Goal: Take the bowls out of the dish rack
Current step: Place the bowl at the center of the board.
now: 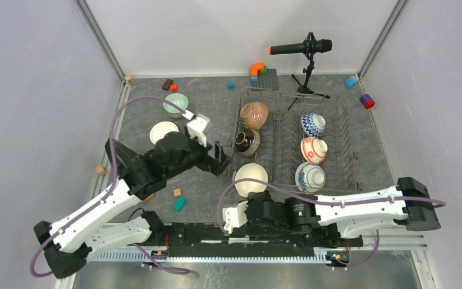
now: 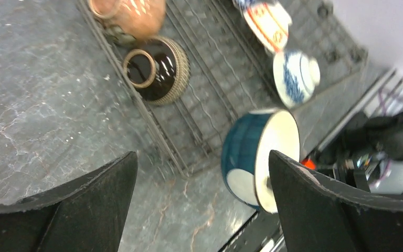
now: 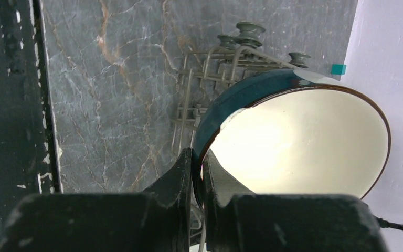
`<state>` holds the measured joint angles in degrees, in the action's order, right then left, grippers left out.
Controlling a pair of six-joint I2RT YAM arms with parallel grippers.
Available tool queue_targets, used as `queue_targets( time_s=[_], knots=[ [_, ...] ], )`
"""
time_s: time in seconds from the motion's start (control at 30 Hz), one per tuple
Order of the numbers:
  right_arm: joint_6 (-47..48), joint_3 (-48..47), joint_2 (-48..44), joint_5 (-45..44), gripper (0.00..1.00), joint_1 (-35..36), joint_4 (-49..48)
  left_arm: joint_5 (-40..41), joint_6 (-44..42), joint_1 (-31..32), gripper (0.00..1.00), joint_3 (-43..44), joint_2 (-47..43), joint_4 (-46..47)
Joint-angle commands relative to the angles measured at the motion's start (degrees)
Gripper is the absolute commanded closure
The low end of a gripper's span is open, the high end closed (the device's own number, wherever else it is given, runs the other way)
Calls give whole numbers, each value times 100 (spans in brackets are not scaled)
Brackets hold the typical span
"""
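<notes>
I have the right fingers (image 3: 181,178) clenched on the rim of the teal bowl (image 1: 251,179). One finger is inside against the cream lining and the other is outside on the teal glaze. The bowl is tipped up on edge at the 7 o'clock corner of the dish rack (image 1: 346,138), its opening turned toward my right wrist camera. I cannot tell whether it rests on the wire or hangs clear of it.

The left fingers (image 2: 84,210) are released and spread wide, grasping nothing. They hang over bare tabletop (image 1: 216,102) just beside the rack's 9 o'clock side, near the dark striped bowl (image 1: 247,142).

Five more bowls sit in the rack, all lying on their sides among the tines. In the left row, the brown speckled bowl (image 1: 254,114) is at 11 o'clock, with the dark striped one just at its 6 o'clock. In the right row, the zigzag bowl (image 1: 313,124) is at 1 o'clock, the red-and-white bowl (image 1: 314,150) at 3 and the blue-and-white bowl (image 1: 310,176) at 5.

Two bowls stand on the tabletop, well apart from the rack toward its 9 to 10 o'clock. They are the pale green bowl (image 1: 175,103) and, near its 7 o'clock, the cream bowl (image 1: 164,132).
</notes>
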<state>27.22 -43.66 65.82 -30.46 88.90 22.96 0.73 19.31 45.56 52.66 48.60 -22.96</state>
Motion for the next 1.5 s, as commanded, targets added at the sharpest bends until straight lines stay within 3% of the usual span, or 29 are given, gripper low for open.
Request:
queue_targets(
  time_s=[0.0,0.13,0.6,0.83,1.07,1.47],
  knots=[
    [276,-351,169,-392,100,189,5,1275,-940,1071,0,563,323,-963],
    [296,-456,363,-382,100,341,123,1747,-1104,1512,0,877,766,-1240],
    [292,-641,488,-472,100,773,434,1581,-1538,2017,10,1787,1784,-2163],
    [313,-712,552,-507,100,847,475,1869,-1649,2503,13,2045,2178,-2504],
    [307,-775,574,-531,100,918,525,2336,-1685,2699,27,2109,2577,-2712],
    [292,-820,661,-582,100,984,537,2336,-1746,2822,49,2178,2896,-2714]
  ],
)
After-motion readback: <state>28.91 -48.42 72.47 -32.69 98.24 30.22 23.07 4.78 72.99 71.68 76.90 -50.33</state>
